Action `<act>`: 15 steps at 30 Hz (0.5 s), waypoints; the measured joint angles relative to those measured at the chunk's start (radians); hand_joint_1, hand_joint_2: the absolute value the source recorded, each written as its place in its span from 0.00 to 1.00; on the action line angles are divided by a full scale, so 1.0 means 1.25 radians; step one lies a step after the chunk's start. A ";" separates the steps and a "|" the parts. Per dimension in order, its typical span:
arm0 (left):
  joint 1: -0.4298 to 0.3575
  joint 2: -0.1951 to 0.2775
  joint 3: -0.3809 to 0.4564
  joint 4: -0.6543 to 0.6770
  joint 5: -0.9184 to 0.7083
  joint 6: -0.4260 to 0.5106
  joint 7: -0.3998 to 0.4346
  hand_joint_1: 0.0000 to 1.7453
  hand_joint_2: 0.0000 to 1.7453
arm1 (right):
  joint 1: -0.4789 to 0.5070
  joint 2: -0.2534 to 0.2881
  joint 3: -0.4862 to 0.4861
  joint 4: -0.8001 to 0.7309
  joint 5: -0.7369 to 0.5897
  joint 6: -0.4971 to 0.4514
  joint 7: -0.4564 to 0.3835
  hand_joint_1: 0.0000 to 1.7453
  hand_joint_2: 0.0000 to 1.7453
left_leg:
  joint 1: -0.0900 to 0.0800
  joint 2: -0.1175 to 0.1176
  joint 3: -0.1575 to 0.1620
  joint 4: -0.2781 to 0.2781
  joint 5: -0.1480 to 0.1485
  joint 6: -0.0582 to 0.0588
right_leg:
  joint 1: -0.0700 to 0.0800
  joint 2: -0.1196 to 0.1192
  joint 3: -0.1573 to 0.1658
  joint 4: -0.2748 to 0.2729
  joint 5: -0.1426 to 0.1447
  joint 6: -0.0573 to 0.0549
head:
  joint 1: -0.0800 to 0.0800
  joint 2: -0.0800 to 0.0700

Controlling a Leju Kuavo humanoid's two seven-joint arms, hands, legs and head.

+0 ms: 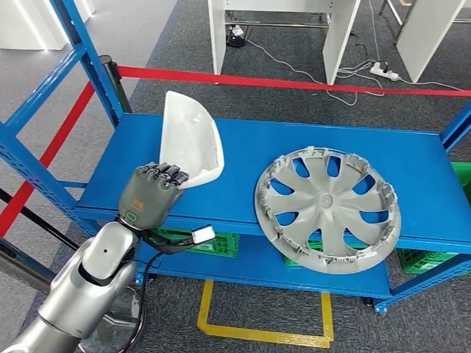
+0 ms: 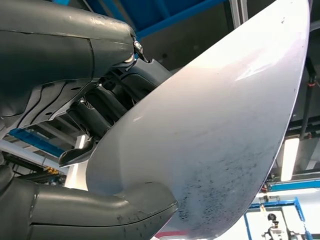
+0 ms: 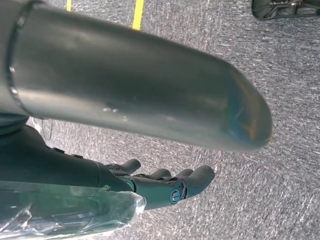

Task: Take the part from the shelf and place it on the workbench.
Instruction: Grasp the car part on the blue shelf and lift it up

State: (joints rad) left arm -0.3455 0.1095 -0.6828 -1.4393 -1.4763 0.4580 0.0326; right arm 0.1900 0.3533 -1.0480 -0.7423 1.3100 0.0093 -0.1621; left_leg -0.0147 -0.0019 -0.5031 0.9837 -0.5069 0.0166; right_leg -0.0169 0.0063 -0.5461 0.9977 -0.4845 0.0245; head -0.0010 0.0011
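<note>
A blue metal shelf [image 1: 344, 158] stands on grey carpet, with a red barrier tape [image 1: 288, 83] behind it. On its left part the white part [image 1: 191, 147], a curved shell, is tilted up on its edge, and the left hand [image 1: 149, 195] holds its lower rim, fingers over the top and thumb underneath. It looks light, stiff and smooth, so probably slippery; the rim is the good place to hold. A grey wheel cover [image 1: 327, 209] lies well apart. The right hand [image 3: 166, 187] hangs over the floor, fingers stretched out and holding nothing.

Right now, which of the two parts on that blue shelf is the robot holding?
The white curved shell, at the shelf's left end, tilted up in the left hand. The grey wheel cover lies flat, untouched.
</note>
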 joint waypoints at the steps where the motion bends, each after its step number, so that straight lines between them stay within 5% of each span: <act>1: 0.002 0.001 0.002 0.000 0.000 0.000 0.000 1.00 1.00 | -0.001 0.000 -0.003 0.000 0.005 0.001 -0.002 0.00 0.00 | 0.000 0.000 0.000 0.001 0.000 0.000 | -0.001 0.000 0.000 0.000 0.000 0.000 | 0.000 0.000; 7: 0.008 0.007 0.005 -0.001 -0.001 -0.008 0.007 1.00 1.00 | -0.009 0.001 -0.020 0.003 0.019 0.001 -0.005 0.00 0.00 | -0.004 0.000 -0.003 0.005 -0.002 0.005 | -0.004 0.000 -0.001 -0.001 0.003 0.005 | 0.000 0.000; 11: 0.008 0.008 0.008 -0.002 -0.001 -0.013 0.010 1.00 1.00 | -0.013 0.002 -0.033 0.006 0.026 0.000 -0.007 0.00 0.00 | -0.004 0.002 -0.005 -0.002 0.011 0.020 | -0.007 0.000 -0.004 -0.001 0.004 0.017 | 0.000 0.000; 13: 0.008 0.008 0.009 -0.005 -0.001 -0.018 0.011 1.00 1.00 | -0.015 0.002 -0.040 0.007 0.030 -0.001 -0.010 0.00 0.00 | 0.000 0.005 -0.008 -0.011 0.021 0.028 | -0.006 -0.001 -0.026 0.042 -0.032 0.021 | 0.001 0.000; 15: 0.012 0.008 0.009 -0.005 -0.001 -0.022 0.012 1.00 1.00 | -0.019 0.002 -0.046 0.009 0.034 -0.002 -0.012 0.00 0.00 | 0.001 0.007 -0.015 -0.011 0.025 0.031 | -0.006 -0.001 -0.069 0.144 -0.089 0.022 | 0.002 0.000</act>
State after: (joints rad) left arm -0.3311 0.1196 -0.6711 -1.4456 -1.4771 0.4302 0.0478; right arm 0.1667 0.3559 -1.1054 -0.7306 1.3528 0.0066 -0.1770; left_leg -0.0138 0.0071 -0.5219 0.9701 -0.4756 0.0558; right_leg -0.0239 0.0049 -0.6329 1.1783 -0.5955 0.0524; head 0.0011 0.0011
